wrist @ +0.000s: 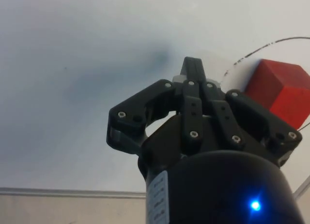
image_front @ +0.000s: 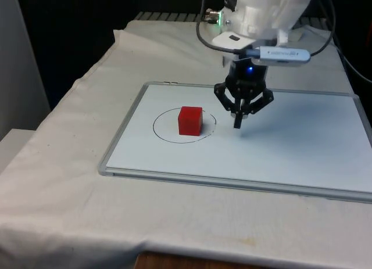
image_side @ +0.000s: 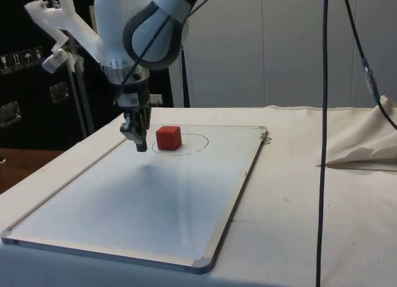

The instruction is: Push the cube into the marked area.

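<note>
Across the middle of the front view you have the counter (image_front: 70, 182) under its white cloth, and on it a large whiteboard (image_front: 290, 153) with a grey metal frame, reaching from left of centre to the frame's right edge. Left of centre on the board is a thin black drawn circle (image_front: 156, 128), the marked area. Your white arm (image_front: 264, 13) comes down from the top of the frame, right of centre. Below it the black claw (image_front: 238, 124) hangs just over the board with its fingers clenched together into a single tip, gripping nothing. You can see that tip just outside the circle's line, on the front view's right of it. The red cube (image_front: 190, 120) stands flat inside the circle, toward its right half, near the claw but apart from it. From the side view the cube (image_side: 169, 137) sits just right of the claw (image_side: 141, 144), a small gap between them.
</note>
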Robot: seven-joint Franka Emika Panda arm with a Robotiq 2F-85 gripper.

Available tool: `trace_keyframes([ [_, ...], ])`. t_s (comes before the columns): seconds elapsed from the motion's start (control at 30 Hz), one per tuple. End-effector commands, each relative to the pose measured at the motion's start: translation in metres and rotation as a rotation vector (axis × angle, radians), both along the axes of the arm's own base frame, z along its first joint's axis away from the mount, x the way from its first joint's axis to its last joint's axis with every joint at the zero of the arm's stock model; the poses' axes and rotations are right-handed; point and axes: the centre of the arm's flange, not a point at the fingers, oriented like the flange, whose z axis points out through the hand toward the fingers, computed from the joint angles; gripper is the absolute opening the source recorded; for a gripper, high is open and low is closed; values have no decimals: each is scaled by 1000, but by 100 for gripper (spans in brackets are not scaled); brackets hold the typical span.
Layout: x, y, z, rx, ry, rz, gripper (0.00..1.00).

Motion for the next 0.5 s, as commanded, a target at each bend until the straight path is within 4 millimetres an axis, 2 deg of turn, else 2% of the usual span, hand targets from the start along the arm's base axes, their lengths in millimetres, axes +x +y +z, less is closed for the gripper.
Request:
trace_keyframes([
  [0.0, 0, 6, 2, 15, -6, -1, 0],
  [0.13, 0, 16, 8, 27, -13, -1, 0],
  [0.47, 2, 19, 23, 42, -16, -22, 0],
])
